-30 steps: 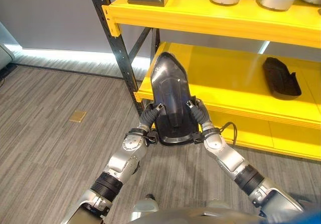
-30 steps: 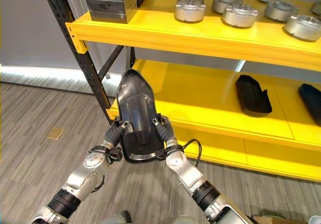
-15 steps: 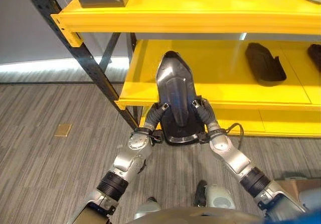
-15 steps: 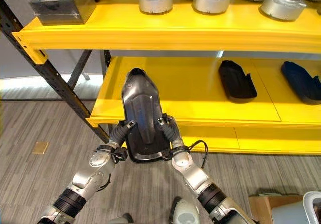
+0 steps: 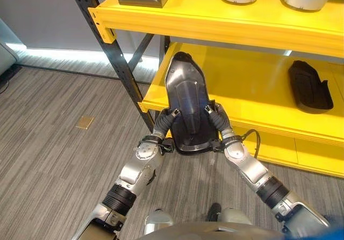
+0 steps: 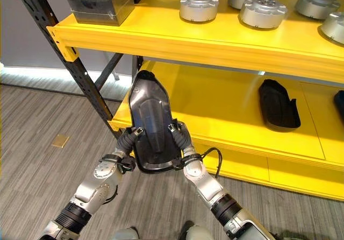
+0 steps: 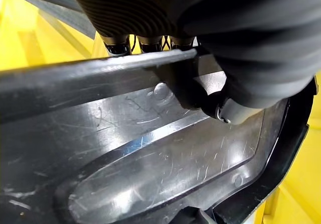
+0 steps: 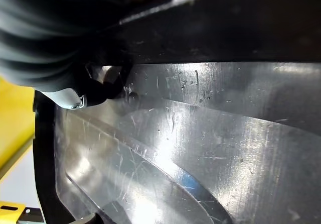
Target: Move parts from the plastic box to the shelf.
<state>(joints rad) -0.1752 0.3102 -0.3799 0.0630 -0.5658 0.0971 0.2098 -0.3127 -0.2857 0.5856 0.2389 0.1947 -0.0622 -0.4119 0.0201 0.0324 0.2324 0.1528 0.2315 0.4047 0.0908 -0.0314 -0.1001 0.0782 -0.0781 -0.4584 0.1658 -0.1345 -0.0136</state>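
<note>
Black moulded plastic part [image 5: 185, 104], long and tapered, is carried between both hands with its narrow end pointing over the front edge of the yellow shelf [image 5: 258, 92]. Left hand [image 5: 163, 122] clamps the part's left rim, fingers curled behind and thumb on the face; right hand [image 5: 216, 119] does the same on the right rim. Both hands are closed tight on the part, nothing else touched. To place it well, the robot likely needs to keep the part level, push it further onto the shelf's lower board, clear of the black upright [image 5: 115, 68], and land it left of the other black part [image 5: 308, 86] already lying there before letting go.
</note>
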